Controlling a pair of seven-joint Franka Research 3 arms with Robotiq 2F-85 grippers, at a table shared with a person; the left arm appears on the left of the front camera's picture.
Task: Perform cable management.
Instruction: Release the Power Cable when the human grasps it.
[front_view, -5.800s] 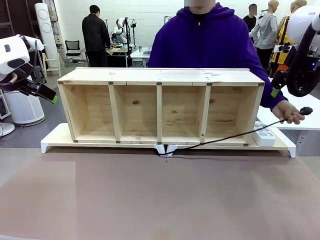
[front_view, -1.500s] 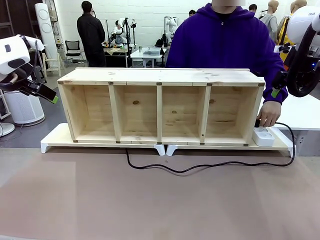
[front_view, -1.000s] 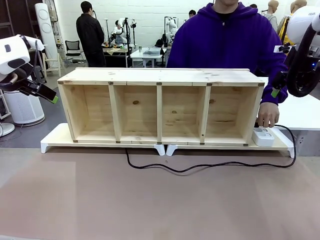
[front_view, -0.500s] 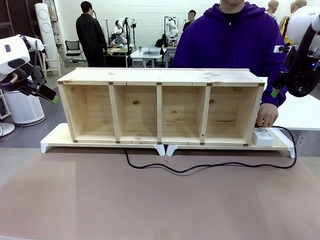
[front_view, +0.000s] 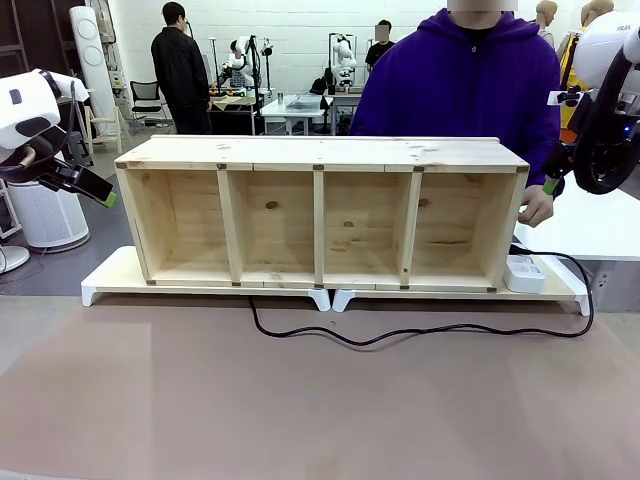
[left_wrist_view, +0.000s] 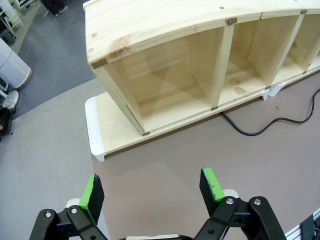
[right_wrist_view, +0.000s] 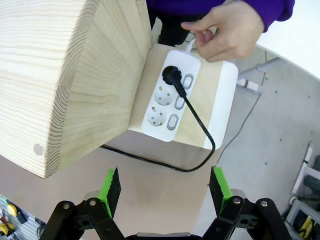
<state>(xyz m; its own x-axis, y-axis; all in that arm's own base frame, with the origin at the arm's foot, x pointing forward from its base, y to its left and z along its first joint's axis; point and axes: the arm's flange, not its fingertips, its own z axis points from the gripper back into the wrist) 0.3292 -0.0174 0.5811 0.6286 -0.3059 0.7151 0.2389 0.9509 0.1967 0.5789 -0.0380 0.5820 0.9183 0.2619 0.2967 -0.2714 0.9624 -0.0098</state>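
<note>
The black cable (front_view: 400, 335) comes out from under the wooden shelf (front_view: 320, 152), curves across the brown table and loops up on the right to the white power strip (front_view: 526, 273). In the right wrist view its plug (right_wrist_view: 171, 74) sits in the strip's (right_wrist_view: 160, 117) top socket, and the person's hand (right_wrist_view: 227, 27) hovers just above. My right gripper (right_wrist_view: 165, 184) is open, high above the strip; in the front view it (front_view: 549, 183) hangs by the shelf's right end. My left gripper (left_wrist_view: 151, 187) is open, above the table before the shelf's left end, with the cable (left_wrist_view: 252, 131) to its right.
The shelf stands on a pale wooden base board (front_view: 110, 275) at the far side of the table. A person in a purple hoodie (front_view: 470, 80) stands behind the shelf. A white side table (front_view: 600, 225) is at the right. The brown mat (front_view: 300, 410) in front is bare but for the cable.
The person, who earlier held the plug in the air, has plugged it into the strip and now lifts the hand off it. The cable settled in a loop. Both arms stayed still.
</note>
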